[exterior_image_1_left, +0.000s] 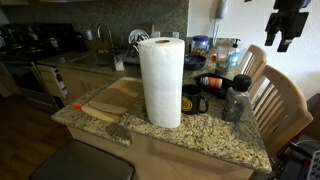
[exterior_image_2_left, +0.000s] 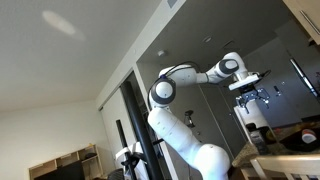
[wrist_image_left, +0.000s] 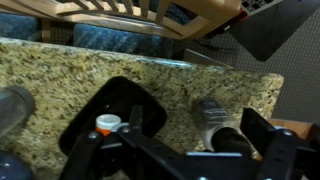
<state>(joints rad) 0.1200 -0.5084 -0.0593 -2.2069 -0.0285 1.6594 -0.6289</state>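
Granite counter (exterior_image_1_left: 200, 135) bears towel roll (exterior_image_1_left: 160, 80), perhaps tray (wrist_image_left: 132, 100).

Ext views: close across counter (exterior_image_1_left: 205, 135), low up at arm (exterior_image_2_left: 190, 75); wrist straight down.

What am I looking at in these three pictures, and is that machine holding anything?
It is a white robot arm with a two-fingered claw, the gripper, at its end. Two cameras stand in the room and show the arm and the kitchen counter from outside; the third sits on the wrist, looking down at the counter. On the granite counter are a paper towel roll, a wooden cutting board and a dark grinder. Under the claw lies a black dish with what looks like a small capped bottle. The claw is open and holds nothing.
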